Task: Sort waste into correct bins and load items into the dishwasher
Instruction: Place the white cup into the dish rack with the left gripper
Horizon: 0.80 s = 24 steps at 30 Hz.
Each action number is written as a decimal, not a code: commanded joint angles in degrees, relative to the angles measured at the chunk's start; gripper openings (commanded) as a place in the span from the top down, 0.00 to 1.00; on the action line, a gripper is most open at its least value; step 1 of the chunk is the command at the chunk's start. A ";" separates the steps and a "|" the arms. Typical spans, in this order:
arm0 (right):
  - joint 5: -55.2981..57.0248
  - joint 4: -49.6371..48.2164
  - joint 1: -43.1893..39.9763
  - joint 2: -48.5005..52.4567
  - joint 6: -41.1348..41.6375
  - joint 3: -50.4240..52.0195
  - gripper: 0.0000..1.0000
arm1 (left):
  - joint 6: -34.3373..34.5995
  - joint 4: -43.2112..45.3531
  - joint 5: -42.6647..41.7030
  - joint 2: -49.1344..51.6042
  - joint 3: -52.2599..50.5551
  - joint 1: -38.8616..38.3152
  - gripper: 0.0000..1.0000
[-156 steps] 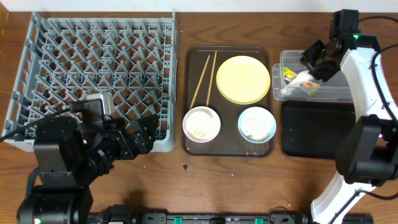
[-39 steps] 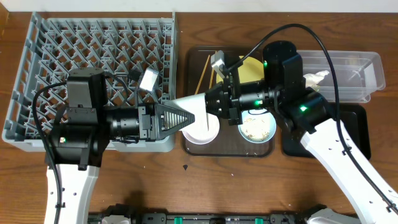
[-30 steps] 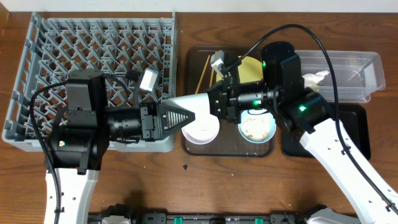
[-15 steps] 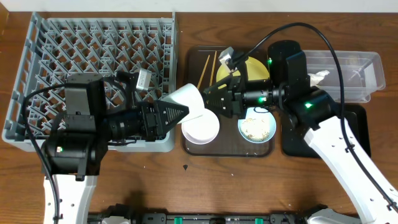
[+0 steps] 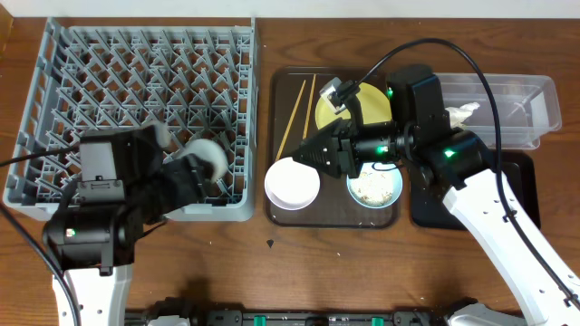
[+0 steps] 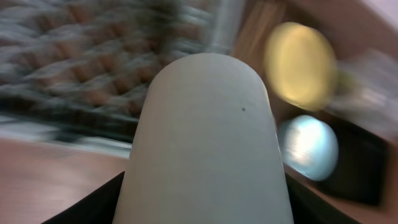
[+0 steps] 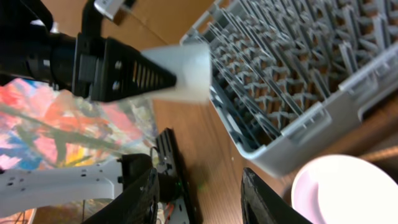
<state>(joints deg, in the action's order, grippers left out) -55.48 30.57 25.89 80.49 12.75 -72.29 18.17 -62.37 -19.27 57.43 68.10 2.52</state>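
Note:
My left gripper (image 5: 196, 168) is shut on the small white cup (image 5: 212, 157) and holds it over the near right corner of the grey dish rack (image 5: 109, 81). The cup fills the left wrist view (image 6: 205, 137). My right gripper (image 5: 314, 153) is open and empty above the white-pinkish bowl (image 5: 292, 185). The light blue bowl (image 5: 374, 186) holds rice scraps. The yellow plate (image 5: 362, 101) and chopsticks (image 5: 295, 113) lie on the brown tray (image 5: 277, 214). The tissue (image 5: 460, 112) lies in the clear tub (image 5: 507, 109). The wrapper is hidden.
The black tray (image 5: 471, 195) lies in front of the clear tub, partly under my right arm. In the right wrist view the rack (image 7: 298, 68) is at the upper right, the white-pinkish bowl (image 7: 354, 193) at the lower right.
Both grippers held the cup over the brown tray. My right gripper let go and stayed about where it was. My left gripper has carried the cup left, over the rack.

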 commanded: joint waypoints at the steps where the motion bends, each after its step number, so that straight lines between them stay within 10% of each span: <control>1: 4.52 2.67 -0.04 -0.35 -2.34 -0.55 0.59 | -0.22 -0.55 20.24 2.21 0.76 2.82 0.33; 20: 5.79 5.27 0.00 -0.35 -2.62 -0.55 0.59 | 2.32 2.45 23.28 25.09 0.76 5.14 0.32; 24: 5.79 5.70 0.00 -0.35 -2.80 -0.55 0.59 | 2.29 2.86 20.39 28.26 0.76 5.11 0.15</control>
<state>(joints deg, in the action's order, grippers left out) -49.43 35.88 25.89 80.49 11.11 -72.29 19.81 -59.66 3.03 83.46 68.10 7.40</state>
